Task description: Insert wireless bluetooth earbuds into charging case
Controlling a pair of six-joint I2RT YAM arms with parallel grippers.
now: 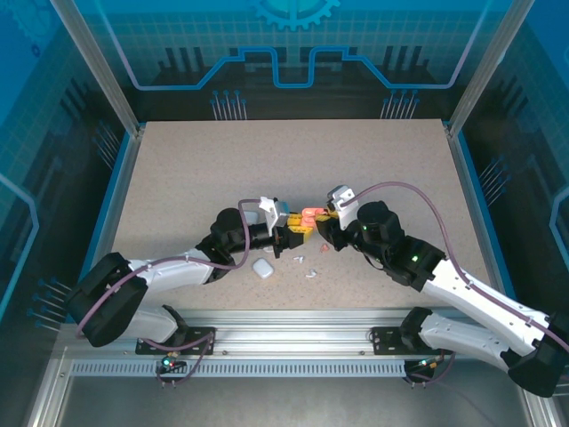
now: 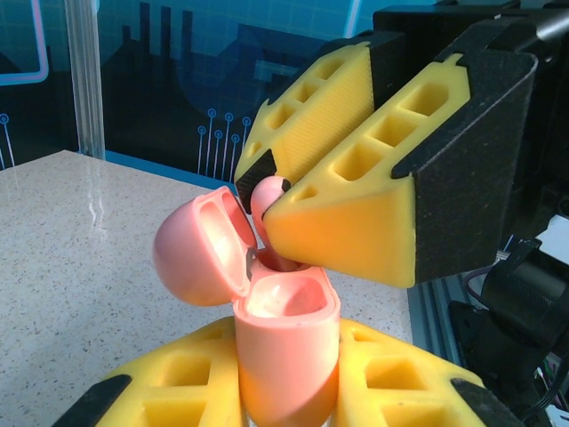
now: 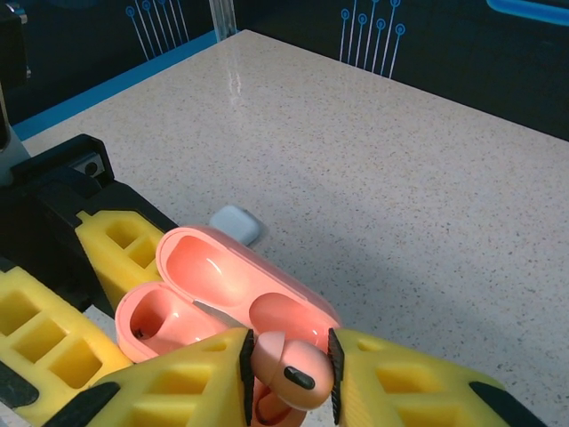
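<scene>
Left hand (image 1: 292, 237) clamps pink charging case (image 2: 286, 356) upright, lid (image 2: 197, 253) hinged back, wells (image 2: 283, 298) exposed. Right hand (image 3: 289, 363) pinches pink earbud (image 2: 269, 197) just above case, poised for insertion.

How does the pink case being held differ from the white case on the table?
The salmon-pink plastic charging case is clamped in the left gripper; the white pebble-shaped case lies loose on the table. The pink case's lid is swung open; the white case looks shut. The right gripper holds a pink earbud at the pink case's opening; no gripper touches the white case. Both are small, rounded and smooth.
</scene>
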